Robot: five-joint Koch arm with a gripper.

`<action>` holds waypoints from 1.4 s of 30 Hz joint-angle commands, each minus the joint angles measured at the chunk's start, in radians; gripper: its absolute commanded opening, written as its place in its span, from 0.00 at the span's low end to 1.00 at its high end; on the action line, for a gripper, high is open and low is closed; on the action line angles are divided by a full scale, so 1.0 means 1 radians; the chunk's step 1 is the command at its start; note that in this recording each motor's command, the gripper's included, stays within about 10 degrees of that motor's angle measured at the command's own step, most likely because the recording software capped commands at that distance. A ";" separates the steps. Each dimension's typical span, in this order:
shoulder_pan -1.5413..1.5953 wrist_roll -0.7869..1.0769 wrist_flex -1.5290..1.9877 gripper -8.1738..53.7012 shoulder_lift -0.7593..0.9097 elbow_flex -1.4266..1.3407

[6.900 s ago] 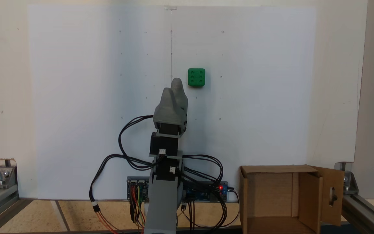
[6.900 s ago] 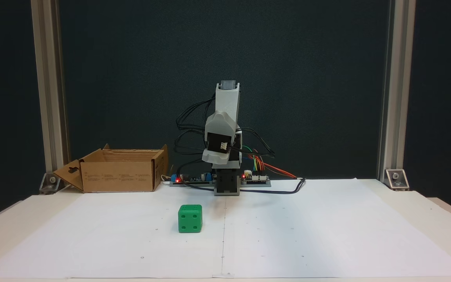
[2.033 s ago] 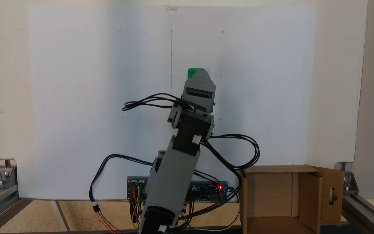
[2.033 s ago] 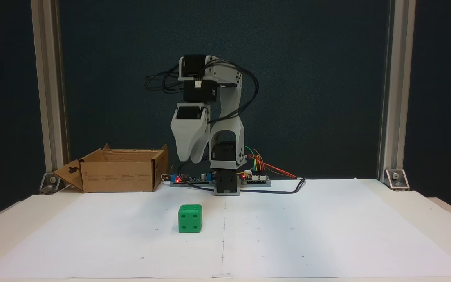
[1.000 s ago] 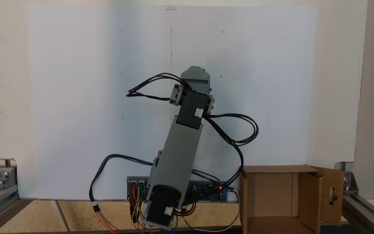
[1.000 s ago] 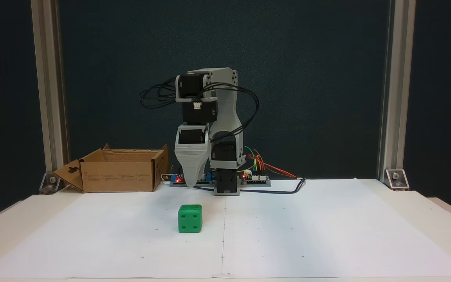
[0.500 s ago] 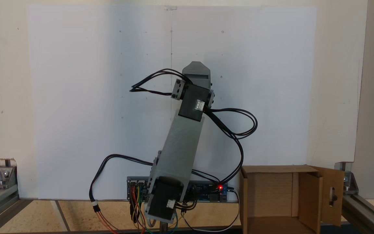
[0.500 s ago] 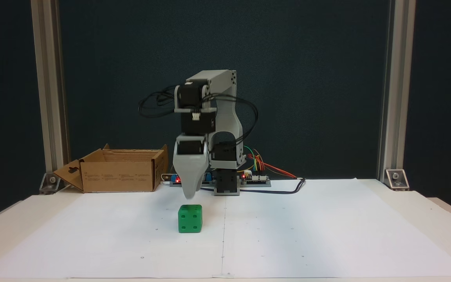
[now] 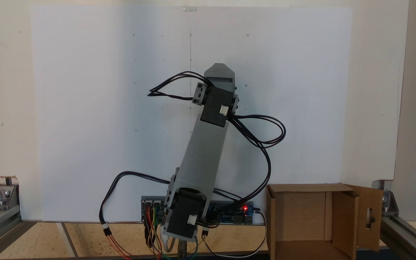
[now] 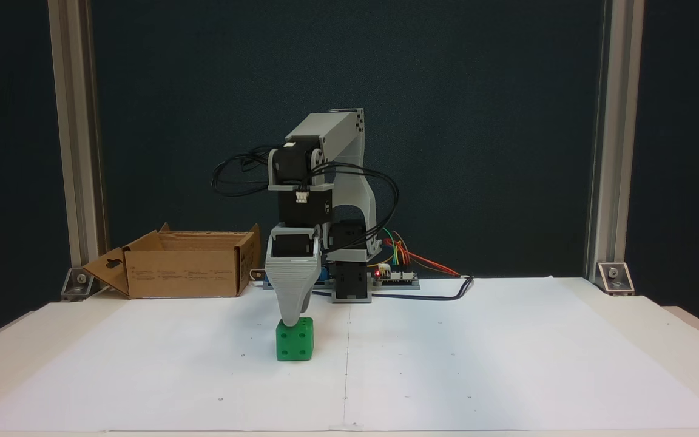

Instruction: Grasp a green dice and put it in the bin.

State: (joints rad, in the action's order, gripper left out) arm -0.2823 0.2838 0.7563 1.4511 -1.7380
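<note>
green dice [image 10: 295,343], rounded corners, sunken pips

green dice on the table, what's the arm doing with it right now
A small robot arm is reaching down over the green dice, which sits on the white paper covering the table. Its gripper points straight down with the tip at the dice's top edge. Only one jaw faces the camera, so whether it is open or shut cannot be told. The dice is not lifted. The cardboard box stands open beside the arm's base with nothing visible inside it.
</note>
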 commanded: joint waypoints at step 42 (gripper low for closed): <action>0.015 0.060 -0.150 0.83 -0.077 -0.081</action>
State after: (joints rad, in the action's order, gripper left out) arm -0.2777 0.2838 0.6151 1.3729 -1.8362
